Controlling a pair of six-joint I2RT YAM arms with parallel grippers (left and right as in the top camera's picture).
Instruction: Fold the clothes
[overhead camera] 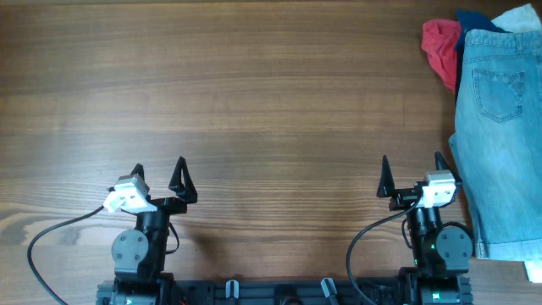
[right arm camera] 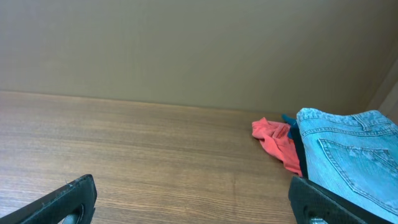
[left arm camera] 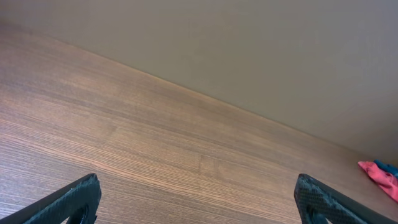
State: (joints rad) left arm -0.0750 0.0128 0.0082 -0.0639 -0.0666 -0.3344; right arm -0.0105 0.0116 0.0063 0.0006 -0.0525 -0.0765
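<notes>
The light-blue denim shorts [overhead camera: 501, 135] lie flat at the table's right edge, waistband at the far end, a stitched back pocket showing, pale hemmed leg end at the near side. They also show at the right of the right wrist view [right arm camera: 348, 155]. My right gripper [overhead camera: 410, 178] is open and empty, just left of the shorts near the front edge. In its own view [right arm camera: 193, 199] the jaws are wide apart over bare wood. My left gripper [overhead camera: 158, 176] is open and empty at the front left, far from the shorts; its own view [left arm camera: 199, 199] shows mostly wood, with a bit of red and blue cloth at the right edge.
A red cloth [overhead camera: 442, 49] lies at the far right beside the shorts' waistband, with a dark blue cloth [overhead camera: 476, 19] and a pale one [overhead camera: 523, 19] behind it. The red cloth also shows in the right wrist view [right arm camera: 273, 143] and the left wrist view [left arm camera: 379, 175].
</notes>
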